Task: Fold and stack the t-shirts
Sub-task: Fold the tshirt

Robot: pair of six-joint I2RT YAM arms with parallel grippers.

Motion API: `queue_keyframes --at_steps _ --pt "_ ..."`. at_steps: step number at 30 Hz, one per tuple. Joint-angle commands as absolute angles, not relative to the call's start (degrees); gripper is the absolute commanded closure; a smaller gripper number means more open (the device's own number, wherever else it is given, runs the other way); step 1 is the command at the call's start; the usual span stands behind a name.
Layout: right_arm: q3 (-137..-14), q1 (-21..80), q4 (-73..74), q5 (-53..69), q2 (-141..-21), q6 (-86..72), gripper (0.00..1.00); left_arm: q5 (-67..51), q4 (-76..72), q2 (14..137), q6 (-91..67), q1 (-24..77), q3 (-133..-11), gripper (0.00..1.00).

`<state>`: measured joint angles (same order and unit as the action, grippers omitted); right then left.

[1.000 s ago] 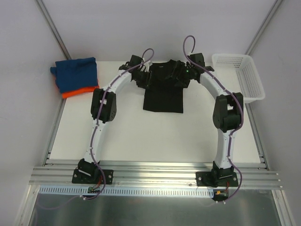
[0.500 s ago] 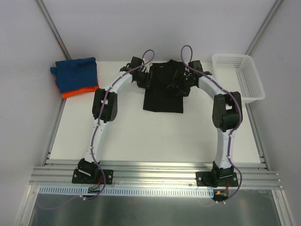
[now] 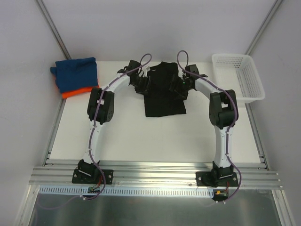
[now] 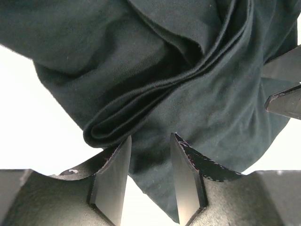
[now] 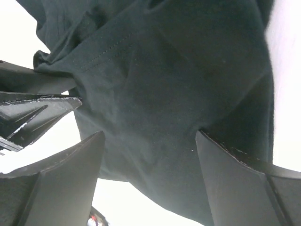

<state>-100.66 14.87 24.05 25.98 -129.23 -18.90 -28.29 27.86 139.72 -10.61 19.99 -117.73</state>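
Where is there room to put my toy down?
The table is bare between the left arm and right arm, in front of the black t-shirt. The far edge is crowded: blue t-shirt on orange t-shirt left, white mesh basket right.

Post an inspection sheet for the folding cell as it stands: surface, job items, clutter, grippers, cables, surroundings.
Surface: white table, no stains seen.
Job's things: black t-shirt at far centre, bunched at its far end; blue t-shirt folded on top of the orange t-shirt, far left.
Clutter: white mesh basket, far right, nothing seen inside.
Grippers: left gripper part-open at a fold of the black shirt; right gripper wide open over it.
Cables: purple cables along both arms, no snag seen.
Surroundings: grey walls, aluminium rail.
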Motion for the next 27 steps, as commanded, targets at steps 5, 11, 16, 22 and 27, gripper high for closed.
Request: queue_keyframes --at_steps 5,11,16,22,27 --pt "-87.91 16.96 29.18 26.19 -122.79 -19.77 0.17 -31.99 32.78 134.65 -11.95 19.16 -113.47 0.60" --pt "-85.34 18.02 31.20 25.75 -119.18 -19.77 0.17 -32.34 33.31 133.43 -12.21 19.16 -113.91 0.59" --pt "-84.82 19.25 31.64 25.49 -117.43 -19.86 0.16 -34.62 33.75 130.52 -13.09 19.16 -108.91 0.60" --pt "-82.97 19.86 32.17 25.31 -115.40 -19.95 0.16 -36.03 33.84 125.34 -13.97 19.16 -102.75 0.62" --pt "-82.27 19.95 32.69 24.79 -113.91 -19.34 0.16 -36.83 33.84 123.05 -14.76 19.16 -99.58 0.63"
